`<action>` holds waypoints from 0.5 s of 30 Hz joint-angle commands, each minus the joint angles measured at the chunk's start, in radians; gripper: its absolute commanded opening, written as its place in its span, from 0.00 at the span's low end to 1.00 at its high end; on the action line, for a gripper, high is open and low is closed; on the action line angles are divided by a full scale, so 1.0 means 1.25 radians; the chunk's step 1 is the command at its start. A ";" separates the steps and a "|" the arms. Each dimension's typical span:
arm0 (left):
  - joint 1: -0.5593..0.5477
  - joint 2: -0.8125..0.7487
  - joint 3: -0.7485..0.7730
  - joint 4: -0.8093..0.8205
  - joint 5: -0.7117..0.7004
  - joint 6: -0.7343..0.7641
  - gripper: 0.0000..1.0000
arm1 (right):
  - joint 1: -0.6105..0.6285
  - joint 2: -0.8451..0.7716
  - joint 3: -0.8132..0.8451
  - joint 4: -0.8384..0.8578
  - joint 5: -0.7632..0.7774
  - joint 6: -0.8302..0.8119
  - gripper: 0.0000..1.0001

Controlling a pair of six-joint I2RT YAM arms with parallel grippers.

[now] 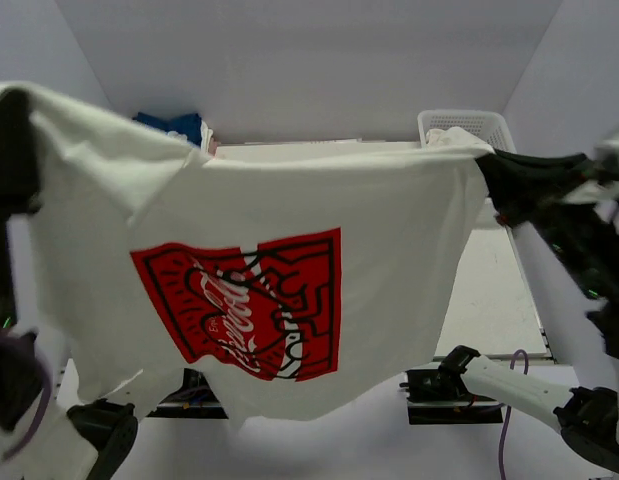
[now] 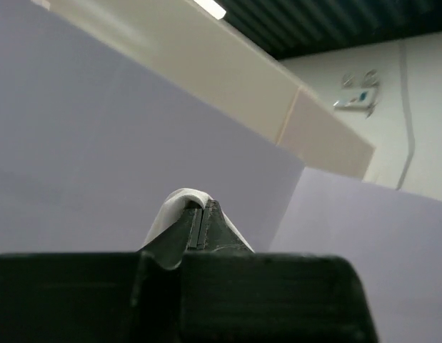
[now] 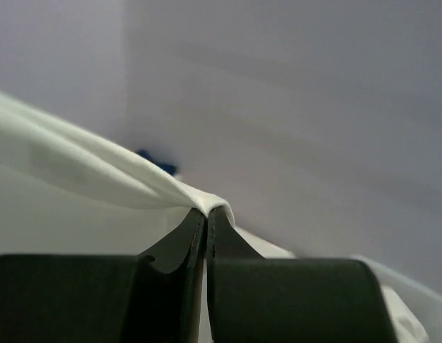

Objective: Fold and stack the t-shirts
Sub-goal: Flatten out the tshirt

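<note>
The left gripper [image 2: 201, 212] is pinched shut on a fold of the white shirt [image 2: 174, 207]. The right gripper [image 3: 206, 214] is clamped the same way on another edge. Only the top view shows the whole shirt, which hangs spread in the air between both arms with its red print [image 1: 244, 305] facing the camera. Far behind it lie a blue shirt [image 1: 174, 125] on the left and a white basket [image 1: 469, 125] on the right.
</note>
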 commanded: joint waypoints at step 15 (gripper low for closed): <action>0.005 0.659 -0.533 0.309 -0.142 0.077 0.48 | -0.286 0.632 -0.400 0.476 0.291 0.058 0.04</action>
